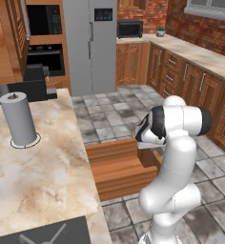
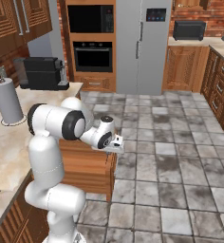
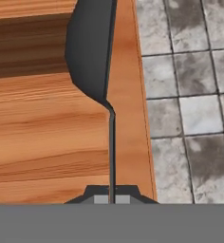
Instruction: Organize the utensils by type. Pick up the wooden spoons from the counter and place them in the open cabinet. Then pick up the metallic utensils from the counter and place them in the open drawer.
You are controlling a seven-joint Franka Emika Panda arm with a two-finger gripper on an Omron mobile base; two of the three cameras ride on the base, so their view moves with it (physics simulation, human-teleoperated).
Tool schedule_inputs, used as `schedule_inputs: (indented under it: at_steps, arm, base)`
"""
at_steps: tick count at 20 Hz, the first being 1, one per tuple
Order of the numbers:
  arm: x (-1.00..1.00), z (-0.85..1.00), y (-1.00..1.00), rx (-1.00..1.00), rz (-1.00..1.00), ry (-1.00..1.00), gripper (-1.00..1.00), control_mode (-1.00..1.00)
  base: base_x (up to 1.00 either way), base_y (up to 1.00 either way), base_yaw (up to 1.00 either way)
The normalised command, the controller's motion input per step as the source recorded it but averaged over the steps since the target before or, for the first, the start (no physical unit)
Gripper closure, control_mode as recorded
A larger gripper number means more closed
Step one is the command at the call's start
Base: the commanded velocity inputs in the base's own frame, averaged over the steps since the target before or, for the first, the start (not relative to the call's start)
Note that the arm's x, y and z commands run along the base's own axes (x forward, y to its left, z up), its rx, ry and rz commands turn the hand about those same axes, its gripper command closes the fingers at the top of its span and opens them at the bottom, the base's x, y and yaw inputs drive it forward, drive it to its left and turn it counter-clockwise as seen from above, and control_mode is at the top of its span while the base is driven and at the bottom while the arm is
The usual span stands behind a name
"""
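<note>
A thin grey metal spoon (image 3: 90, 47) stands between my fingertips, handle down in the grip and oval bowl away from the hand. My gripper (image 3: 111, 198) is shut on its handle. Spoon and hand hang over the open drawer (image 3: 38, 133), close to its front panel, with the tiled floor just beyond. The drawer (image 1: 117, 171) juts out from under the counter (image 1: 38, 176) beside my arm, and in the right base view the hand (image 2: 115, 142) sits above the drawer's (image 2: 88, 166) outer corner. The wooden spoons are out of view.
A grey paper towel roll (image 1: 19, 119) stands upright on the counter, with a black coffee machine (image 1: 31, 83) behind it. The dark stovetop panel (image 1: 47, 233) lies at the counter's near end. Wall cabinets (image 2: 19, 21) hang above. Tiled floor (image 2: 171, 156) spreads to the right.
</note>
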Motion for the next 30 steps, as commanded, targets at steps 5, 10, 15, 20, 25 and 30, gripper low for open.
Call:
schedule_inputs:
  at_steps: [5,10,15,20,25,30]
  arm:
    - [0.01,0.0,0.05,0.01,0.03,0.02,1.0,-1.0]
    - [0.0,-0.04,0.27,0.02,0.03,0.09,1.0,-1.0]
    - [0.01,-0.08,0.47,0.01,0.03,0.1,1.0,-1.0]
    - [0.01,0.0,0.08,0.05,0.0,0.07,1.0,-1.0]
    - [0.2,0.0,-0.03,0.06,0.0,0.03,1.0,-1.0]
    - [0.16,0.0,-0.05,0.01,0.0,0.0,1.0,-1.0]
  base:
    - [0.0,0.0,0.0]
    - [0.0,0.0,0.0]
    - [0.0,0.0,0.0]
    - [0.0,0.0,0.0]
    - [0.0,0.0,0.0]
    - [0.0,0.0,0.0]
